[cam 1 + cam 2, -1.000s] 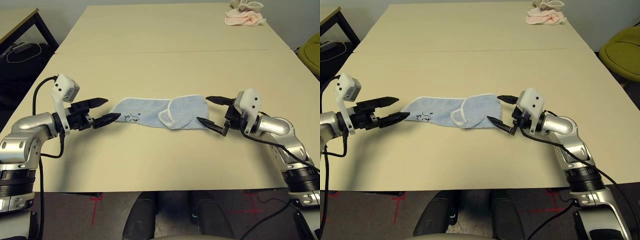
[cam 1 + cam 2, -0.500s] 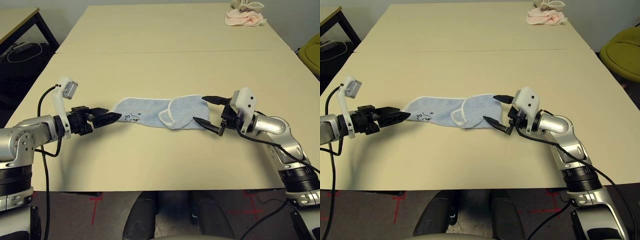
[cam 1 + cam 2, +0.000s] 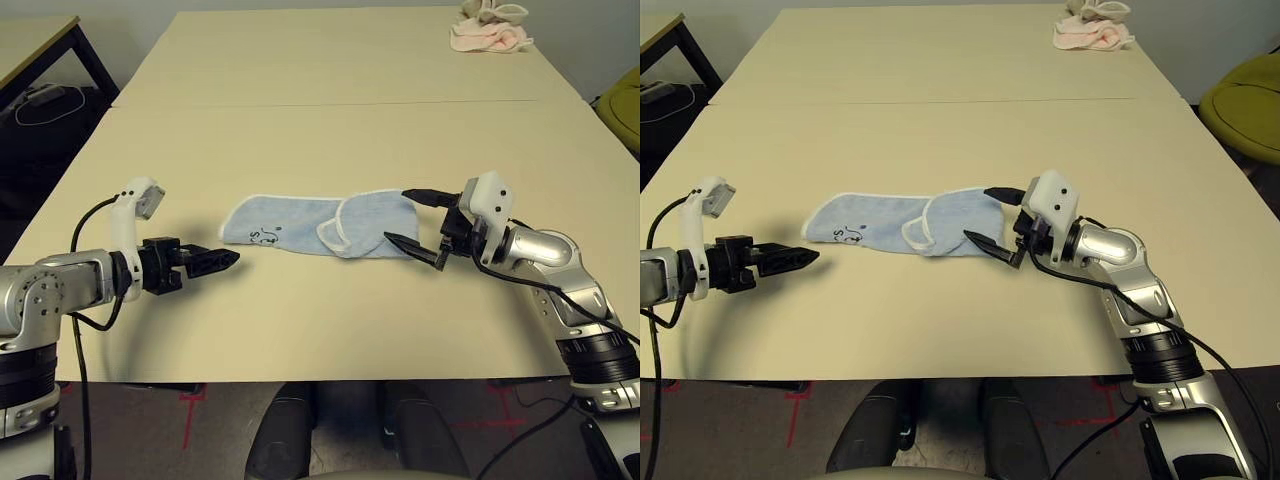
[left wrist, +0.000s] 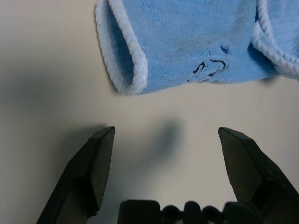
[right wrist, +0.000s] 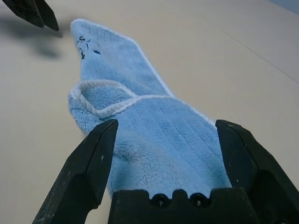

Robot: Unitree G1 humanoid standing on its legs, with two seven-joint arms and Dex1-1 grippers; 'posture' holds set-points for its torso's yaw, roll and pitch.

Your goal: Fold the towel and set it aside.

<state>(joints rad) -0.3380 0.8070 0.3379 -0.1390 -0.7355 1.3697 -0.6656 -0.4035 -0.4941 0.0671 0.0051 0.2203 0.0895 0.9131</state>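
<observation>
Although the light-blue terry towel [image 3: 318,226] lies flat on the beige table [image 3: 330,130], it is already bunched into a long narrow strip, and it is judged soft, limp and light, so that it will sag and drape from wherever it is lifted; nothing about it looks fragile or slippery, and the looped pile should give the black fingers good purchase. At the towel's right end the right gripper [image 3: 414,226] is seen with its jaws spread wide, the cloth's end lying between them but not pinched; the end is shown in the right wrist view as a thick, rounded fold. Just off the towel's left end the left gripper [image 3: 212,259] is held low over the table, its jaws likewise apart and closed on nothing, clear of the cloth. The white piped edging [image 4: 128,70] at that left end is rolled into a raised lip, and it is judged the best place to be gripped there, since a firm rim is offered; the printed motif [image 4: 210,67] lies just inside it. Far beyond the towel, at the table's distant corner, a pink cloth [image 3: 488,36] is left lying.
</observation>
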